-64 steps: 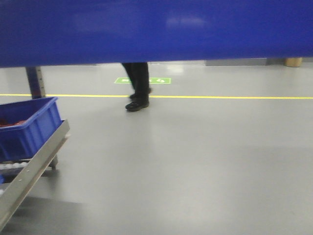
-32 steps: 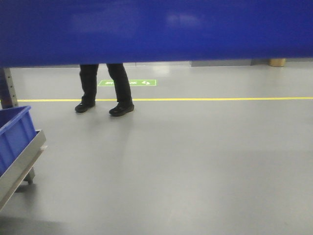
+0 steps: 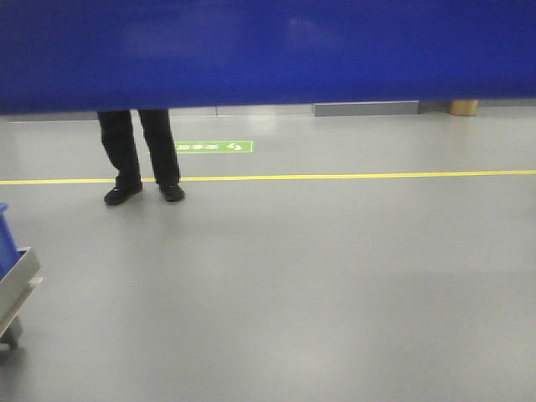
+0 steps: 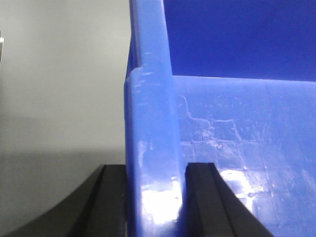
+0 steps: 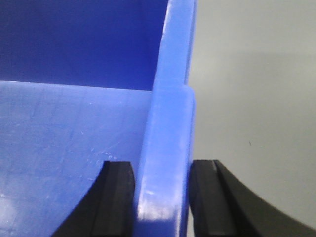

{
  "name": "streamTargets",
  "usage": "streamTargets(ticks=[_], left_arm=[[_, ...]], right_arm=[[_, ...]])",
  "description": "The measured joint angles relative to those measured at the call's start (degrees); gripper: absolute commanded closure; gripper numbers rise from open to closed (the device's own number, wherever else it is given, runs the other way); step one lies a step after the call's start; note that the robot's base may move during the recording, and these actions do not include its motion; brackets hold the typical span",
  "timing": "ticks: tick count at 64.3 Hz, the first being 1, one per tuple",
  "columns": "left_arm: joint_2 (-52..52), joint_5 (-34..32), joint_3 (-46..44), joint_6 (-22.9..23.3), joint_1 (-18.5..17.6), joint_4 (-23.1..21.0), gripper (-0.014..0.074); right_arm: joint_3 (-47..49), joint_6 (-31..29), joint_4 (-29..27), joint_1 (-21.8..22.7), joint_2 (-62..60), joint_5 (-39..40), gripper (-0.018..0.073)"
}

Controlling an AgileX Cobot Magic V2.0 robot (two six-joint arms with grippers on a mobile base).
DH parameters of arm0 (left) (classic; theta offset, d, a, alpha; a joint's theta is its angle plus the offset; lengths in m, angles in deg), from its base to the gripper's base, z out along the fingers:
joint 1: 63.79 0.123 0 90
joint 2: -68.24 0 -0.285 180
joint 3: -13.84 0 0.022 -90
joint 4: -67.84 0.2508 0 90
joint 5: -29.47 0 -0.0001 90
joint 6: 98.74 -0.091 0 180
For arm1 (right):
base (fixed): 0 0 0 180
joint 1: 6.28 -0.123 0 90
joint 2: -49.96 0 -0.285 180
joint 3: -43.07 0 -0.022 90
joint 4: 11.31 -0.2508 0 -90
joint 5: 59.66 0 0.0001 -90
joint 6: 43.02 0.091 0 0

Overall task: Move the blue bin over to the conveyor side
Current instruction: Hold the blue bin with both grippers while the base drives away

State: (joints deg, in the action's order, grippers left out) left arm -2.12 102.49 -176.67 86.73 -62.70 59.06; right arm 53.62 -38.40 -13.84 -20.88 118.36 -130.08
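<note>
Blocking the front view's whole top, the blue bin (image 3: 268, 50) is held up, with someone's legs (image 3: 138, 155) by a yellow line (image 3: 352, 176) beyond. Left gripper (image 4: 155, 197) and right gripper (image 5: 162, 197) each clamp a wall; its inside looks scuffed.

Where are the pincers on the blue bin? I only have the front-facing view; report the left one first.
Observer: The left pincer is shut on a side wall of the blue bin, one finger inside, one outside.
Operator: Now the right.
Observer: The right pincer clamps the other side wall the same way.
Operator: Check inside the bin.
Observer: The stretch of its floor that shows is bare, only scuffed.
</note>
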Motion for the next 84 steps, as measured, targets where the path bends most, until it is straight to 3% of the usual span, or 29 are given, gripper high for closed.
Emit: streamTargets(ticks=[84], left_arm=[[0.00,-0.10,0.00,0.00,0.00,0.37,0.0615]], right_arm=[[0.00,-0.24,0.00,-0.22,0.00,0.11,0.0638]])
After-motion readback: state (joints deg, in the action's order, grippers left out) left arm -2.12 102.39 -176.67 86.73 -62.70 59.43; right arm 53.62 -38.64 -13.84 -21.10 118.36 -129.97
